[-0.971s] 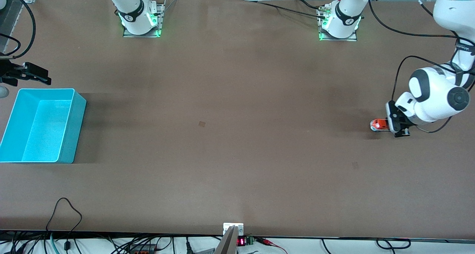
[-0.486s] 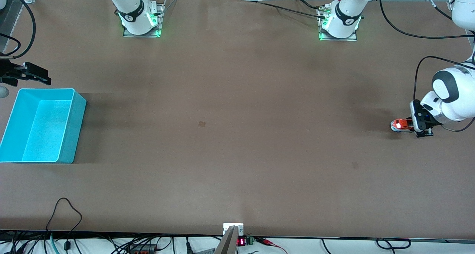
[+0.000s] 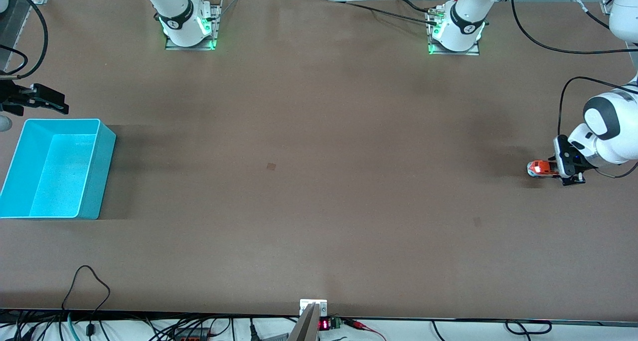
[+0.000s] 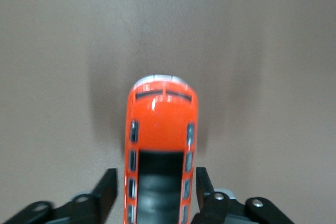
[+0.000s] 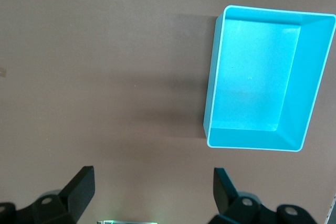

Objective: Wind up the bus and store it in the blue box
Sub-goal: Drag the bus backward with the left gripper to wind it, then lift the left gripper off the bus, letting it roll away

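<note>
The small orange bus stands on the table near the left arm's end; in the left wrist view its white-grey front points away from the camera. My left gripper is low at the table, its black fingers on both sides of the bus's rear part, opening around it. The turquoise blue box stands empty at the right arm's end and also shows in the right wrist view. My right gripper hovers beside the box, open and empty.
The two arm bases stand along the table edge farthest from the front camera. Cables hang at the nearest edge. Bare brown tabletop stretches between the bus and the box.
My left gripper has dragged the bus along the table toward the left arm's end, most of it in the first half second. The right arm and the box have not moved.
</note>
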You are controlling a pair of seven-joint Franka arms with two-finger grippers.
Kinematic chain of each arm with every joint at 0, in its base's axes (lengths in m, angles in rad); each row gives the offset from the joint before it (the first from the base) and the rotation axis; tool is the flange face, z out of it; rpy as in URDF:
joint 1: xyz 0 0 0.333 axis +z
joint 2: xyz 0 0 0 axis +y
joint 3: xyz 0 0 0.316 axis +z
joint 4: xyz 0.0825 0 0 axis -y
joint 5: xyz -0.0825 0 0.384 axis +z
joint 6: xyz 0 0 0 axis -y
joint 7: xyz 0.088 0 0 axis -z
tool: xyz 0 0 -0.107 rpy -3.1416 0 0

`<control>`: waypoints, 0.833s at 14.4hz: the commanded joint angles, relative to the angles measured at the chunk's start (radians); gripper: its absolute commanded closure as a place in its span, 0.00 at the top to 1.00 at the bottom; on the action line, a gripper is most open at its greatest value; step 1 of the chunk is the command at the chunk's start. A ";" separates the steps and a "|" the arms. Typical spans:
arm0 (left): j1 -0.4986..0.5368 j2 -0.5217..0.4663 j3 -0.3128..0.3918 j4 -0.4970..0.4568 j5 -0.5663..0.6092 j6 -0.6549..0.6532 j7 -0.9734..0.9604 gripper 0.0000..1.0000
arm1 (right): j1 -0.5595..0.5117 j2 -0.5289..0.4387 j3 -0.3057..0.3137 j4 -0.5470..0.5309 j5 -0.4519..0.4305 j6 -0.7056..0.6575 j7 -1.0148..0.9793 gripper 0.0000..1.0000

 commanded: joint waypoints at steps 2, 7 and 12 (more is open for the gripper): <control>0.008 0.036 -0.008 0.087 0.011 -0.098 0.007 1.00 | -0.007 -0.007 0.004 -0.002 0.008 0.004 0.004 1.00; 0.005 -0.017 -0.009 0.112 0.010 -0.228 -0.046 1.00 | -0.007 -0.007 0.006 -0.002 0.008 0.004 0.004 1.00; 0.004 -0.107 -0.006 0.112 0.014 -0.391 -0.227 1.00 | -0.005 -0.007 0.004 -0.002 0.008 0.004 0.004 1.00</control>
